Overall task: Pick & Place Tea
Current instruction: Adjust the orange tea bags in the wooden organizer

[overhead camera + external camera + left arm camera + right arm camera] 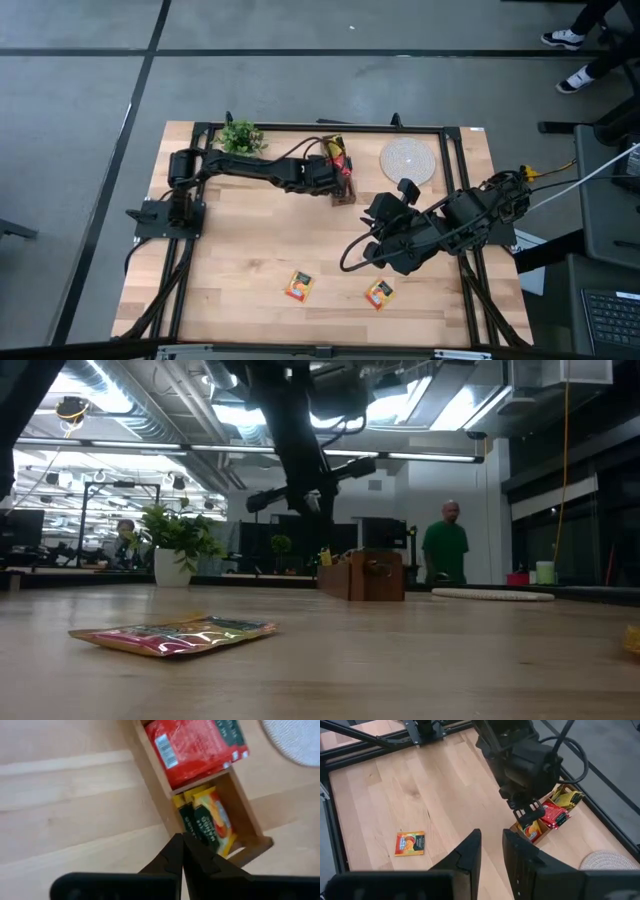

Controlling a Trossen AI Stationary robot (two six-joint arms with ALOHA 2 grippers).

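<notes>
A narrow wooden box (342, 180) stands at the table's far middle. One compartment holds red tea sachets (195, 745) and the one beside it holds yellow and orange sachets (210, 817) set on edge. My left gripper (182, 845) hovers shut just above the box's wall (155, 795), beside the yellow compartment, with nothing between its fingers. Two orange sachets (299, 285) (379, 293) lie flat on the table near its front edge. My right gripper (491, 845) hangs high over the table's right middle, open and empty.
A small potted plant (240, 135) stands at the far left of the box and a round woven mat (408, 160) lies to its right. Black frame rails (190, 260) run along the table's sides. A person in a green top (445, 545) stands in the room beyond.
</notes>
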